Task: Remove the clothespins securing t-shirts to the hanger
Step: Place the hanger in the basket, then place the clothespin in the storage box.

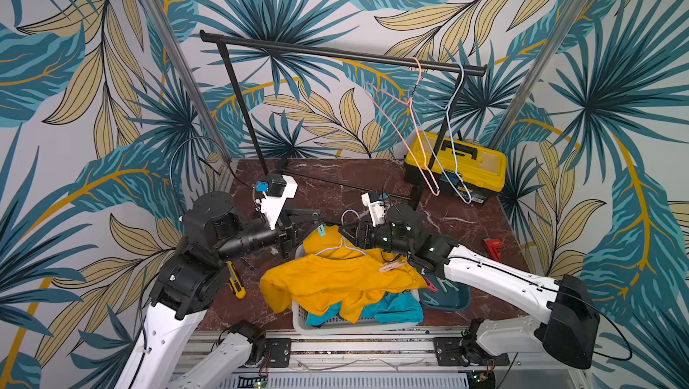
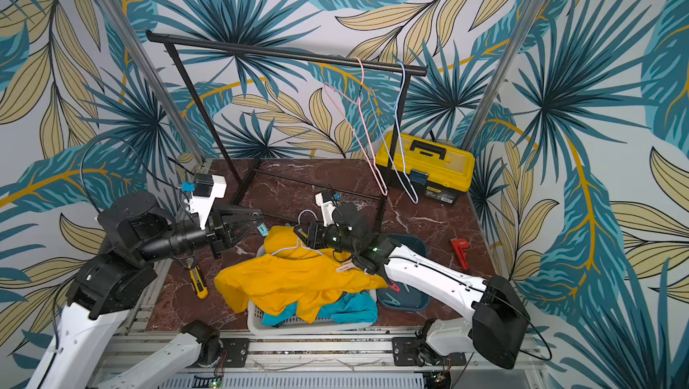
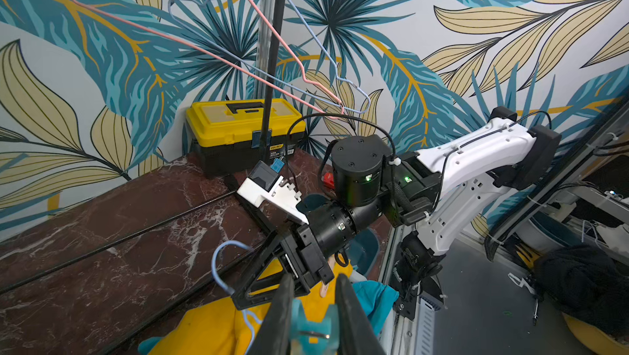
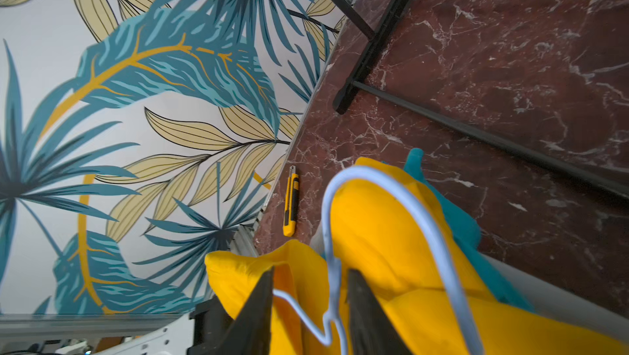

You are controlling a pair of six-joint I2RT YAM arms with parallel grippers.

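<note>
Pinched close under the left wrist camera, between the black fingers [image 3: 284, 305] of the left gripper [image 3: 315, 285]: a teal clothespin [image 3: 311, 329], gripped by its tail end, at the far edge of the yellow t-shirt [image 1: 335, 279] heaped over the white basket [image 1: 298, 318], with a turquoise t-shirt [image 1: 395, 309] underneath. Mouth of the peg hidden in every view, biting cloth or clear of it, hard to say; safest to treat it as biting. Squeeze firmly enough to gape the mouth, then draw straight back along the peg's length, away from the fabric and never sideways, to avoid dragging the shirt off the basket. Opposite, right gripper [image 4: 311, 270] spread, set astride the neck of the pale blue hanger [image 4: 324, 220] without clamping it; better to close on that wire before the pull, as a steady anchor. Once free, carry the peg across to the teal dish [image 1: 453, 299] on the right, near the red clothespin [image 1: 430, 286] at its rim, and release low. Then on to the tan clothespin [image 1: 391, 266] on the shirt's right shoulder, just beside the right arm.
</note>
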